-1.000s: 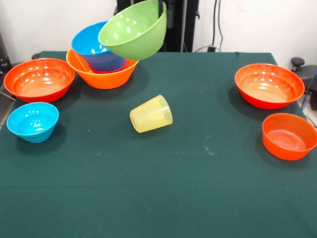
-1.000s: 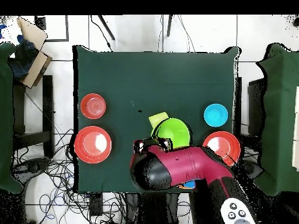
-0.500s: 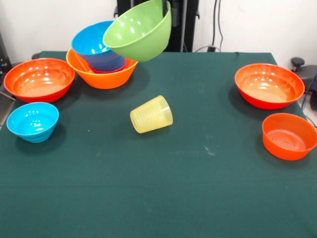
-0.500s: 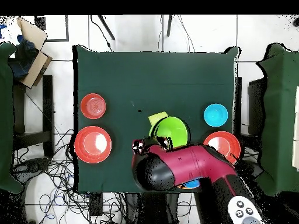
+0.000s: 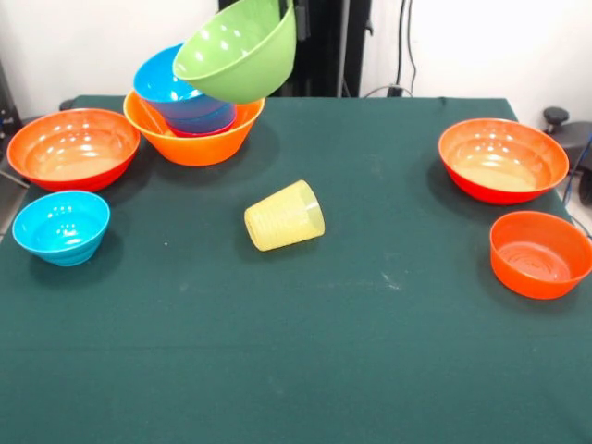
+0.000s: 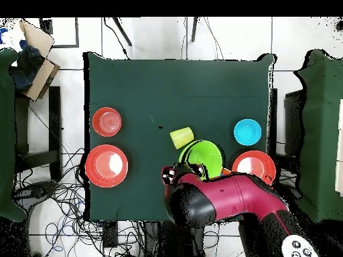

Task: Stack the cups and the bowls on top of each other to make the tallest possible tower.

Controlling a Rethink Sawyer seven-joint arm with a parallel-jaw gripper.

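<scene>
I've got the lime green bowl pinched by its rim at the gripper, tilted, hanging just at 1 o'clock of the blue bowl topping the tower.

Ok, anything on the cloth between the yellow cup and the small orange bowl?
Nothing: in the front view the green cloth is bare between the tipped yellow cup and the small orange bowl.

no readable text, labels, brands or numbers anywhere
</scene>
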